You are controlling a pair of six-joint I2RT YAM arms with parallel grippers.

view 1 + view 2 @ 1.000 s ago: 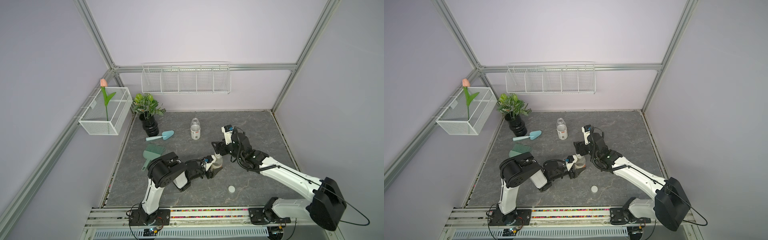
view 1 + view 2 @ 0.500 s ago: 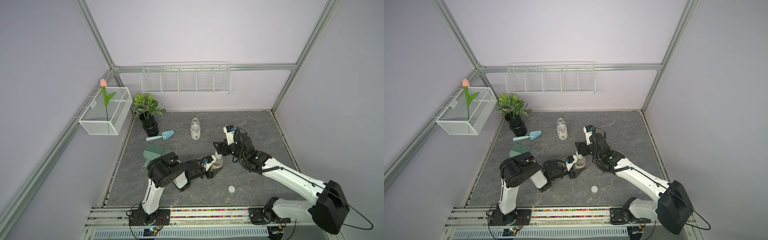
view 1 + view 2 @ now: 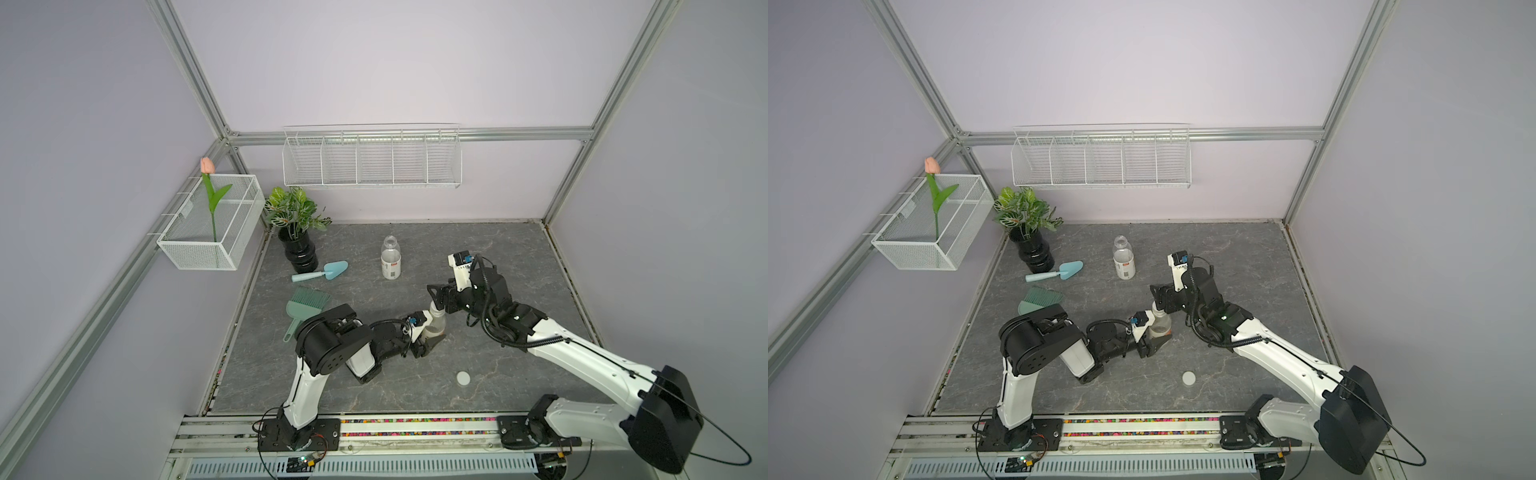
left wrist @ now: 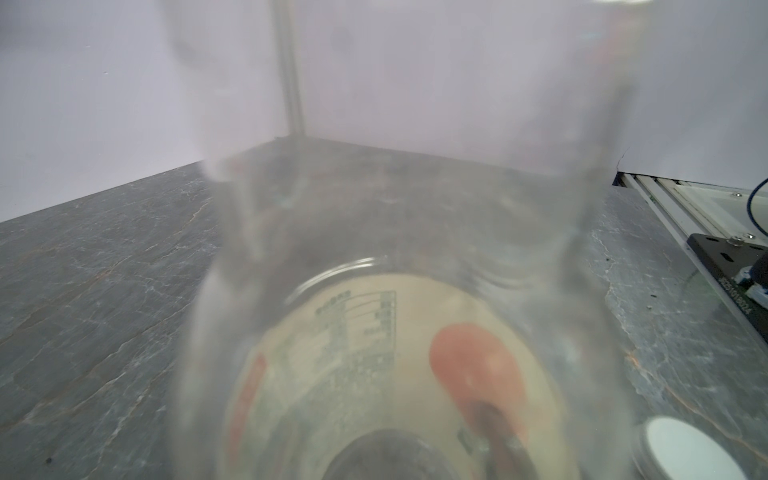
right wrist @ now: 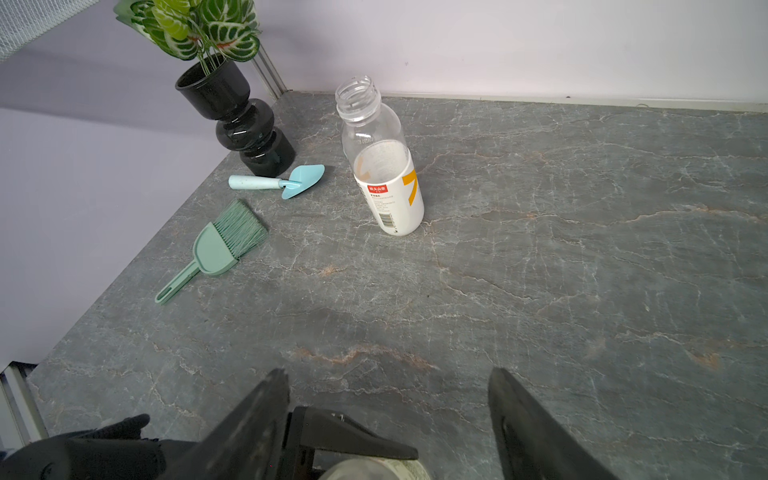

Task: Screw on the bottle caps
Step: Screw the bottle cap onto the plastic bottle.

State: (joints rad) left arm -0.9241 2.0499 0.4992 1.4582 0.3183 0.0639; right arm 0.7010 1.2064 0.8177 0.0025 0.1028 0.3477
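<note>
Toward the back of the grey veined desk [image 3: 519, 257], the far bottle [image 3: 390, 264] stands upright and uncapped. It is thin clear plastic with rounded shoulders, a threaded neck and a white label round the lower half. The left gripper [image 3: 428, 338] pinches the near bottle [image 3: 435, 326] low on its body. It looks empty and light, and the wall will likely dent, so the stiffer labelled base suits the hold. The right gripper [image 5: 388, 376] hangs just over its neck, jaws spread; whether a cap sits there, I cannot tell. The loose cap [image 3: 462, 377] lies flat near the front: small, smooth, hard, probably slippery, best taken across its rim.
</note>
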